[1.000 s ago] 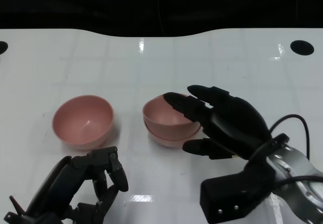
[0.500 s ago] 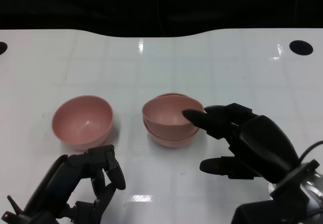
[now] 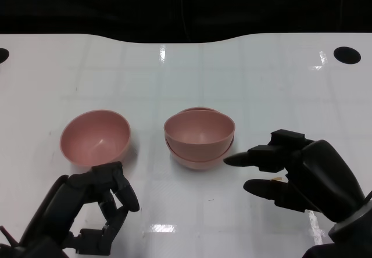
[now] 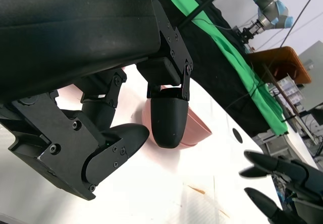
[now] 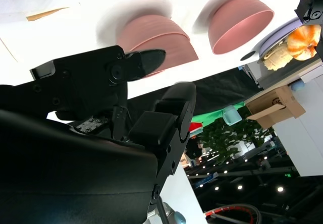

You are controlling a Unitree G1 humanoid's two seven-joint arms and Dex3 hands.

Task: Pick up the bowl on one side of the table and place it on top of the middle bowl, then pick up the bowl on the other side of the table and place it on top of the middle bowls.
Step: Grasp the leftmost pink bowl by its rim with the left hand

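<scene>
Two pink bowls sit nested as a stack (image 3: 199, 136) at the table's middle. A single pink bowl (image 3: 96, 139) stands upright to the stack's left. My right hand (image 3: 302, 174) hovers low to the right of the stack, fingers spread and pointing at it, touching nothing. My left hand (image 3: 87, 214) is near the front edge, just in front of the single bowl, fingers curled in with nothing in them. The right wrist view shows the stack (image 5: 151, 37) and the single bowl (image 5: 239, 19) beyond my right hand's fingertips (image 5: 146, 60).
The white table (image 3: 192, 72) has a dark round hole (image 3: 347, 54) at its far right and a black backdrop behind its far edge. In the left wrist view a green cloth (image 4: 227, 47) and another robot arm (image 4: 272, 9) lie beyond the table.
My right hand let go of the top bowl and drew back to the right and toward me. The bowl stays nested on the middle one. My left hand shifted slightly.
</scene>
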